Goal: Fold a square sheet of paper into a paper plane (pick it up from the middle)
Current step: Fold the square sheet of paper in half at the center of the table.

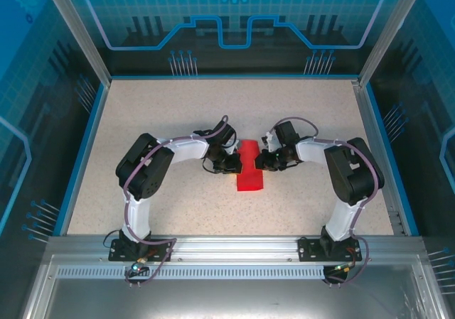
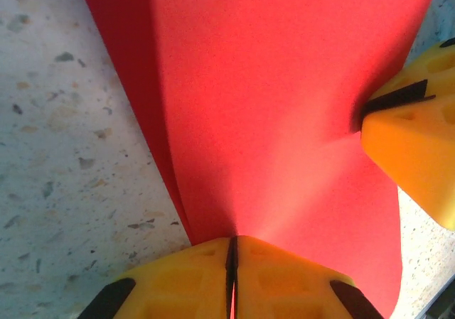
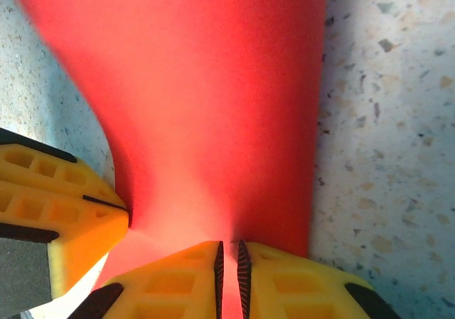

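You have both grippers pinching the red paper [image 1: 250, 182] from two sides.

The red paper sits right between your two sets of jaws, over the middle of the speckled table [image 1: 142, 120]. Your left gripper [image 2: 232, 244] has its jaws pressed tight together on one edge of the sheet, and the paper fans out ahead of them. Your right gripper [image 3: 229, 246] has its jaws almost touching, with the other edge nipped in the thin slit between them. The paper puckers where each one bites it. The yellow fingertips [image 2: 192, 276] of both grippers are near each other, with paper between them. From above the sheet looks long and narrow, maybe folded, but the grippers hide the sides of its middle. One end pokes out past the jaws toward the arm bases.
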`<state>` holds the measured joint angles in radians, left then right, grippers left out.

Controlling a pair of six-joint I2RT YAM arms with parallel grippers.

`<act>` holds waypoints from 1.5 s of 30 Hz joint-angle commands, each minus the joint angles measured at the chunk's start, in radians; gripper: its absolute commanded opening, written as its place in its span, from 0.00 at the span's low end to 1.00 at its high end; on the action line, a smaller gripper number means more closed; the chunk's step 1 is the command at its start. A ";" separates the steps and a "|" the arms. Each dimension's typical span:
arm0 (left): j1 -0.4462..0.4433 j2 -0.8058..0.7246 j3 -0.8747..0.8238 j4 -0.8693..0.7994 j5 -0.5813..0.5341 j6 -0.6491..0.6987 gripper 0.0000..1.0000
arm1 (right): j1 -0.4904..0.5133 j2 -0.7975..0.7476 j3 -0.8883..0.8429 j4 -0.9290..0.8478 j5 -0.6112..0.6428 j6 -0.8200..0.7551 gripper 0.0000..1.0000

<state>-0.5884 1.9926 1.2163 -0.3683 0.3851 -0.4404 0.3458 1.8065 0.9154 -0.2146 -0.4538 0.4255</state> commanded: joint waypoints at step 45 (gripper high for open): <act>0.002 0.045 -0.063 -0.069 -0.112 0.028 0.10 | -0.037 0.012 0.086 -0.007 0.183 0.091 0.17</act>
<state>-0.5884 1.9903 1.2057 -0.3500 0.3859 -0.4347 0.3351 1.8515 0.9943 -0.2062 -0.3676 0.5072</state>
